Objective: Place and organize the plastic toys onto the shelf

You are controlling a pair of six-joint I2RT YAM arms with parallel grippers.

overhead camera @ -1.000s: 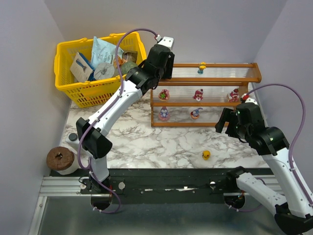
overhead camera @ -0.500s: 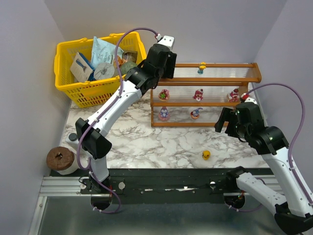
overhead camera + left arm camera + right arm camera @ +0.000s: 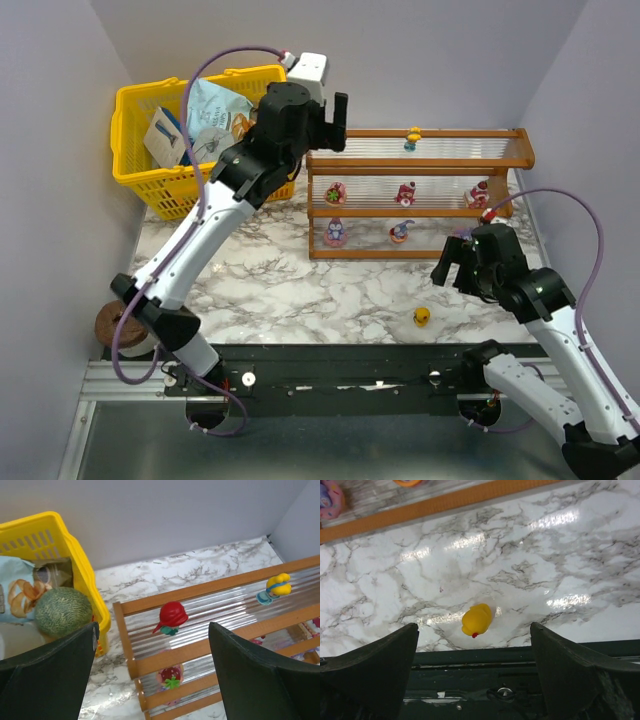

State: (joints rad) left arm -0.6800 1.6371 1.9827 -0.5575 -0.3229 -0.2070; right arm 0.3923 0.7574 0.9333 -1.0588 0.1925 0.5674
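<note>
The shelf [image 3: 420, 172] stands at the back right, its top tier also in the left wrist view [image 3: 210, 587]. A red toy [image 3: 172, 617] sits at the top tier's left end, a yellow-and-blue toy [image 3: 275, 587] further right and a strawberry toy [image 3: 173, 677] one tier below. Several more toys sit on the middle tier [image 3: 405, 193] and the bottom tier [image 3: 335, 233]. My left gripper [image 3: 333, 120] hangs open above the shelf's left end, holding nothing. A yellow duck [image 3: 476, 620] lies on the marble table near the front edge [image 3: 422, 317]. My right gripper [image 3: 473, 630] hovers open over it, apart from it.
A yellow basket [image 3: 140, 170] of packets and a green netted ball [image 3: 62, 611] stands left of the shelf. A brown tape roll [image 3: 122, 325] sits at the front left corner. A black rail [image 3: 350, 360] runs along the near edge. Walls close in on both sides.
My left gripper has opened and drawn up and left, off the top tier where the red toy stands. My right gripper has moved down and left over the yellow duck.
</note>
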